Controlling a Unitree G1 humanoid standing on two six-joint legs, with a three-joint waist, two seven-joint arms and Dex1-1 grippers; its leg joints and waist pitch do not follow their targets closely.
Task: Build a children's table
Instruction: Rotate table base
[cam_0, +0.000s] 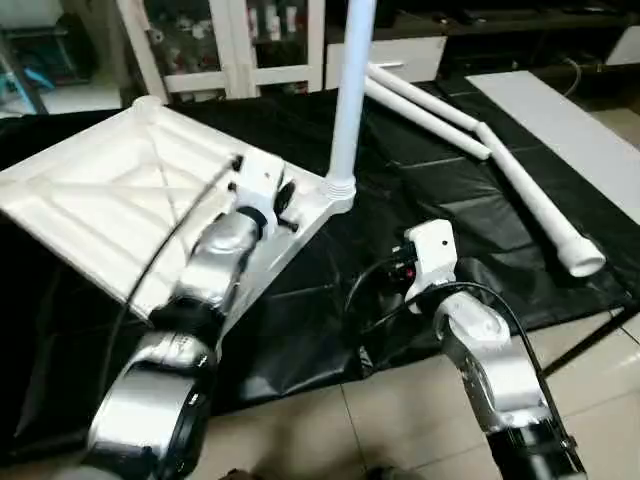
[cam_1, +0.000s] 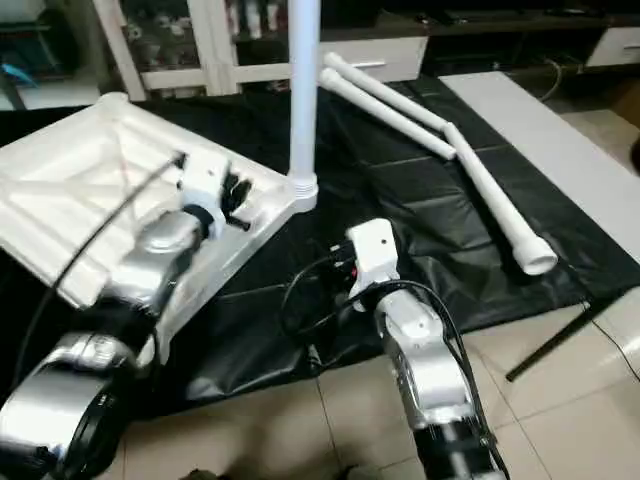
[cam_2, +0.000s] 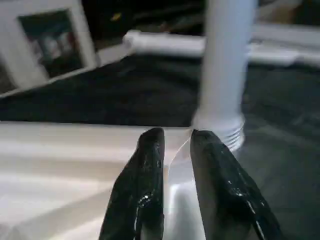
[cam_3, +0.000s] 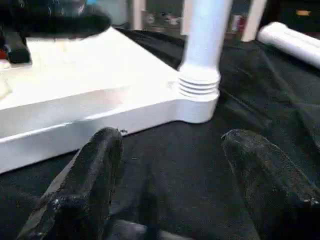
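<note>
Where the head camera looks down over two silver forearms, a white square tabletop (cam_0: 110, 200) lies upside down, ribbed side up, on a black-covered work table (cam_0: 420, 190), with one white leg (cam_0: 345, 110) standing upright in its right corner socket (cam_0: 338, 190). Three more loose legs (cam_0: 500, 150) lie on the black cover beyond and to the right, well apart from the tabletop. From this view the left gripper (cam_0: 287, 200) rests over the tabletop just beside the standing leg, while the right gripper (cam_0: 405, 268) hovers over the black cover near the tabletop's front edge, to the right of the socket. Seen from the left wrist, the two black fingers (cam_2: 145, 190) stand close together with a narrow gap, nothing pinched between them, pointing at the threaded base of the upright leg above the white tabletop rim. Seen from the right wrist, the two black fingers (cam_3: 90, 190) are spread wide apart and hold nothing, with bare black cover between them; the corner socket and ridged leg base stand just ahead, and the other arm's dark gripper (cam_3: 50, 20) shows over the tabletop.
</note>
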